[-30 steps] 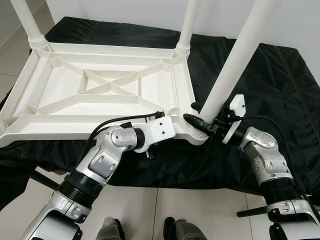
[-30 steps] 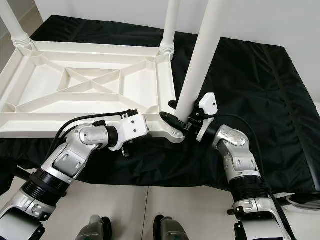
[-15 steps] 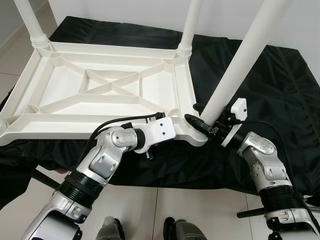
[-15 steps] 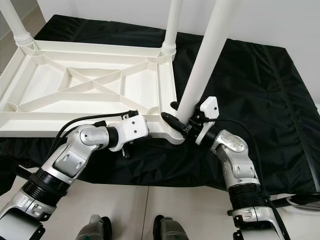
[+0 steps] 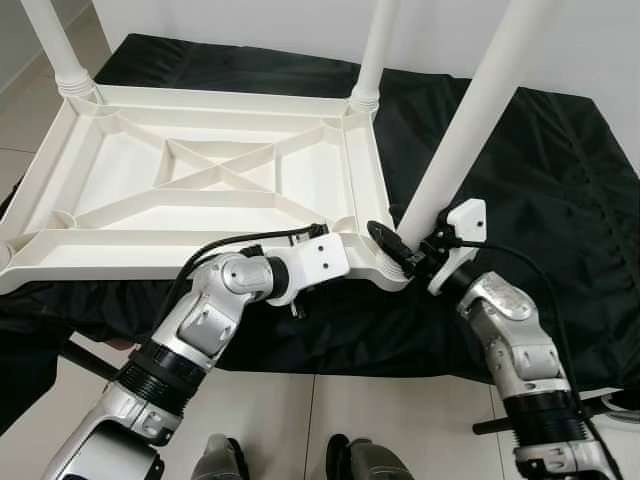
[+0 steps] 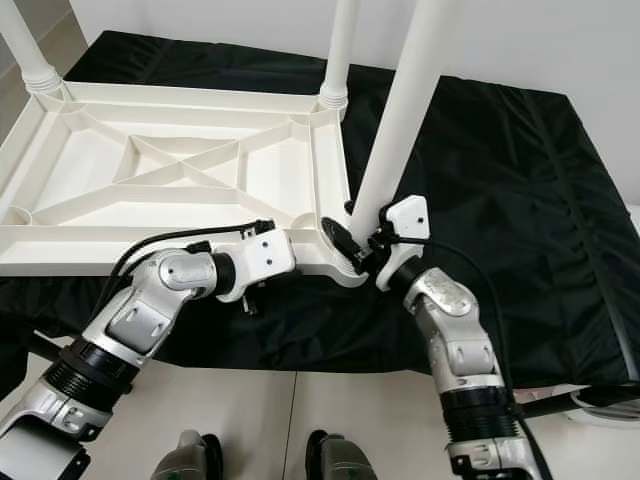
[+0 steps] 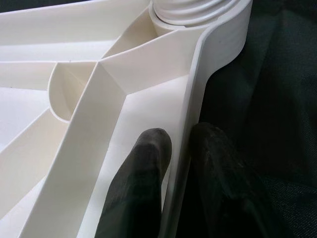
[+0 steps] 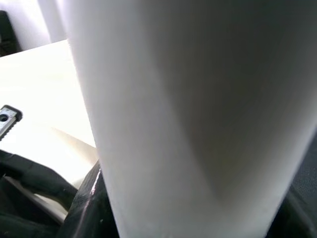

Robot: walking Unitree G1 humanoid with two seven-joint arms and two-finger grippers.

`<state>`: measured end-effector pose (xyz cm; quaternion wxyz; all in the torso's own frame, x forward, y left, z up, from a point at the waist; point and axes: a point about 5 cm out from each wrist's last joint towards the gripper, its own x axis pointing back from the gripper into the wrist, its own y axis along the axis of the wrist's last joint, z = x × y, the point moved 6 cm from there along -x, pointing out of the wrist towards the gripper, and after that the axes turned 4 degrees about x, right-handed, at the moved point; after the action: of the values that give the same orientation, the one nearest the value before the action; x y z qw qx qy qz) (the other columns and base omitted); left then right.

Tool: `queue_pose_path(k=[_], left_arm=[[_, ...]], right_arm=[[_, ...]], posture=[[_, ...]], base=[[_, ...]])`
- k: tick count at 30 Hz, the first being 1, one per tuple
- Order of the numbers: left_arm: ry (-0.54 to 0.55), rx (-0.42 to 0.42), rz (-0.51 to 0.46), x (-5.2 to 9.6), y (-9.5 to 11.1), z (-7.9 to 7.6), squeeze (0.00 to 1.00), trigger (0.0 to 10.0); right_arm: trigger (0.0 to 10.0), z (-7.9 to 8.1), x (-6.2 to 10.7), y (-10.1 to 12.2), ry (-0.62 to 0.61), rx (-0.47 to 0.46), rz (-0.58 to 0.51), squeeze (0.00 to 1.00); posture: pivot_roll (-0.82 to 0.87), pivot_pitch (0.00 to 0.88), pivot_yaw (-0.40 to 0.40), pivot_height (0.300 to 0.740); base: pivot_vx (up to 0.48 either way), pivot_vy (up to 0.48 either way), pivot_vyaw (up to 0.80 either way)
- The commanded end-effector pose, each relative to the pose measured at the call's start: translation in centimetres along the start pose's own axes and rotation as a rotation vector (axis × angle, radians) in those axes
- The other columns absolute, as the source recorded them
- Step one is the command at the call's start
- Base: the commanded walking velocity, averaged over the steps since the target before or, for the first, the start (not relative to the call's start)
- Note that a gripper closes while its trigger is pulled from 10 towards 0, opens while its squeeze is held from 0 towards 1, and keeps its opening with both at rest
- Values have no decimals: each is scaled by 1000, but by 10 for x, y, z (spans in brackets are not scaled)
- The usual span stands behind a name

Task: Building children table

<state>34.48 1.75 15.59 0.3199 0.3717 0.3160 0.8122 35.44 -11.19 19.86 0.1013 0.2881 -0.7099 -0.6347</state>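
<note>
White plastic table top [image 5: 200, 185] lay upside down on black cloth [image 5: 560, 170], long axis left-right, legs upward.
Right gripper [image 5: 400, 243] clasped the near-right white tubular leg [image 5: 470, 110]; the left wrist view showed left gripper [image 7: 181, 163] pinching the rim.

Smooth white plastic table parts on black cloth.
The tabletop [image 5: 215, 190] and table leg [image 5: 470, 115] are moulded white plastic, smooth with a slight satin sheen. The cloth [image 5: 560, 200] beneath is black, matt and creased. Both arms [image 5: 205, 320] are brushed silver metal; the fingers [image 7: 143, 183] are matt black, slightly rough.
</note>
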Motion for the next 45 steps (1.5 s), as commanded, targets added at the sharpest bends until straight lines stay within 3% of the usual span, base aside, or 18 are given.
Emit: queue_pose_path(k=[1, 10, 11, 27, 40, 41, 42, 43, 45], left_arm=[[57, -42, -47, 3, 14, 8, 0, 10000], [57, -40, -45, 5, 14, 8, 0, 10000], [55, -39, -44, 5, 14, 8, 0, 10000], [57, -34, -46, 4, 14, 7, 0, 10000], [55, -35, -45, 4, 14, 7, 0, 10000], [55, -37, -44, 4, 14, 7, 0, 10000], [55, -37, -44, 4, 14, 7, 0, 10000], [55, -37, -45, 4, 14, 7, 0, 10000], [55, -38, -45, 4, 14, 7, 0, 10000]], right_arm=[[10000, -5, 4, -12, -64, -30, 47, 0], [10000, -2, 1, -11, -244, -82, 39, 0], [10000, -4, 2, -15, -338, -91, 63, 0], [10000, 5, 5, -16, -597, -13, 119, 0], [10000, 4, 7, -15, -627, -21, 115, 0], [10000, 4, 7, -14, -625, -26, 110, 804], [10000, 4, 7, -14, -625, -26, 110, 804], [10000, 4, 7, -13, -620, -34, 105, 1000], [10000, 5, 7, -12, -608, -52, 93, 1000]], posture=[[-29, 153, -81, 740], [-28, 162, -77, 740], [-30, 163, -76, 740], [-25, 168, -81, 740], [-25, 161, -83, 740], [-25, 159, -83, 740], [-25, 159, -83, 740], [-24, 158, -83, 740], [-23, 155, -84, 740]], base=[[0, 0, 0], [0, 0, 0], [0, 0, 0], [0, 0, 0], [0, 0, 0], [0, 0, 0], [0, 0, 0], [0, 0, 0], [0, 0, 0]])
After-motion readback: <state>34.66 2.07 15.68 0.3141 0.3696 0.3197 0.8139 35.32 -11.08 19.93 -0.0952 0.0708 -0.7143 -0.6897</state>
